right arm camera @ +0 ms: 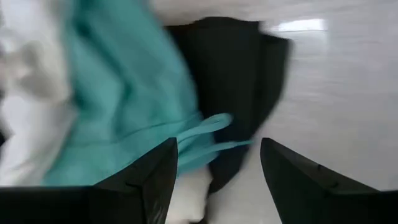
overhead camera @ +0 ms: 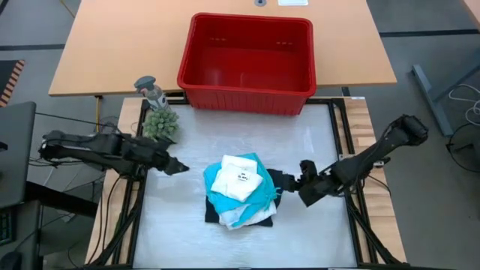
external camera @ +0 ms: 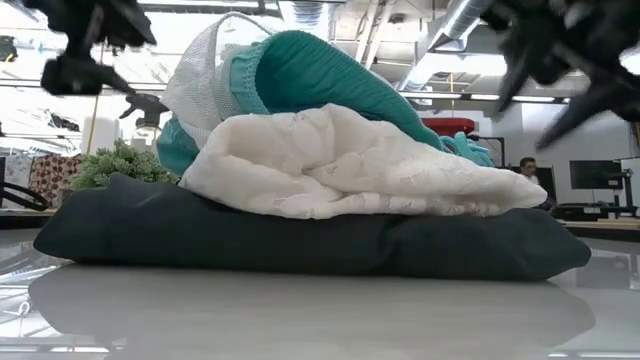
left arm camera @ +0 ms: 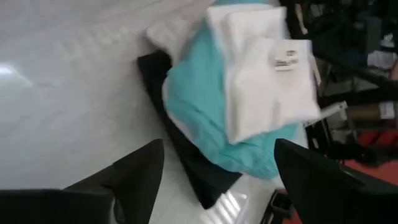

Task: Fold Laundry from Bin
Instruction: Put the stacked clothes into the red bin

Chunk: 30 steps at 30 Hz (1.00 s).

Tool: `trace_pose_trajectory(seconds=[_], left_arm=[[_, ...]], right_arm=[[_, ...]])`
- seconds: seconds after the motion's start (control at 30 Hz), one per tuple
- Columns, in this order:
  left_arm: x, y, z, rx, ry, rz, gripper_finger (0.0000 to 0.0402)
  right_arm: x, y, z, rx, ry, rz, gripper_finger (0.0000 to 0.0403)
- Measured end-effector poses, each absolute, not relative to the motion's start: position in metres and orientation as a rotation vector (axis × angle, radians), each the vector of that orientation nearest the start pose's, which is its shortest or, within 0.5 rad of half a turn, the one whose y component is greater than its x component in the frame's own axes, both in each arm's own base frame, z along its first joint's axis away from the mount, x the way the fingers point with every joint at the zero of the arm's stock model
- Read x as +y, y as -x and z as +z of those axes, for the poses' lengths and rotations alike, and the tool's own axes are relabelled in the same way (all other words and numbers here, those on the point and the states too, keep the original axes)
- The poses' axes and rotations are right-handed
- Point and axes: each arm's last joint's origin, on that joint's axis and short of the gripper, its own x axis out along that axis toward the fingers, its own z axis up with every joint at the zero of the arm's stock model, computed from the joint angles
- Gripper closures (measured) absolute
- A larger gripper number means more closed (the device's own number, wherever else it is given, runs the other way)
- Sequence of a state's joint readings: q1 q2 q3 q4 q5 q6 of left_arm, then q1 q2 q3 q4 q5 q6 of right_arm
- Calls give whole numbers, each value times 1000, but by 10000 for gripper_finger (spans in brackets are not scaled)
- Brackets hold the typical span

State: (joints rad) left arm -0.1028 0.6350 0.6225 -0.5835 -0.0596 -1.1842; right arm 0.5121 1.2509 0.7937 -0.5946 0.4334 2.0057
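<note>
A stack of folded laundry lies on the white table mat: a black garment (overhead camera: pixel 216 211) at the bottom, a teal one (overhead camera: pixel 264 189) on it, and a folded white one (overhead camera: pixel 238 180) with a small label on top. The stack also shows in the low view (external camera: pixel 300 250). My left gripper (overhead camera: pixel 182 168) is open and empty, left of the stack. My right gripper (overhead camera: pixel 298 182) is open and empty, right of the stack, close to the black garment's edge (right arm camera: pixel 249 81). The red bin (overhead camera: pixel 247 60) stands at the table's far side, with nothing showing inside.
A small green plant (overhead camera: pixel 160 124) and a spray bottle (overhead camera: pixel 150 88) stand at the far left of the mat, close behind my left arm. The mat (overhead camera: pixel 172 232) is bare in front of the stack. A person (external camera: pixel 527 170) sits far off in the room.
</note>
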Motion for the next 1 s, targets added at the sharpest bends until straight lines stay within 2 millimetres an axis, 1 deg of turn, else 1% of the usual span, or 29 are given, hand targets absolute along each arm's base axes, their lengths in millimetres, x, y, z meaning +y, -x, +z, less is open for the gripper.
trace_pose_trajectory(seconds=[0.13, 0.2, 0.33, 0.43, 0.53, 0.77, 0.87, 1.0], left_arm=[[-13, -140, 225, 503, 1186, 322, 107], [-13, -143, 210, 446, 1235, 295, 107], [-13, -145, 188, 329, 1319, 236, 106], [-12, -144, 177, 271, 1349, 226, 106], [-12, -144, 172, 235, 1360, 210, 106], [-11, -144, 172, 199, 1375, 228, 106], [-11, -144, 174, 179, 1383, 212, 106], [-11, -145, 177, 148, 1387, 188, 106]], right_arm=[[105, -203, 199, 590, -1374, -896, 147], [108, -205, 194, 542, -1363, -919, 147], [115, -210, 182, 529, -1383, -959, 147], [122, -219, 174, 515, -1417, -929, 147], [126, -229, 163, 479, -1431, -917, 147], [128, -248, 137, 454, -1453, -934, 147], [129, -252, 134, 448, -1472, -924, 147], [129, -252, 131, 460, -1471, -933, 147]])
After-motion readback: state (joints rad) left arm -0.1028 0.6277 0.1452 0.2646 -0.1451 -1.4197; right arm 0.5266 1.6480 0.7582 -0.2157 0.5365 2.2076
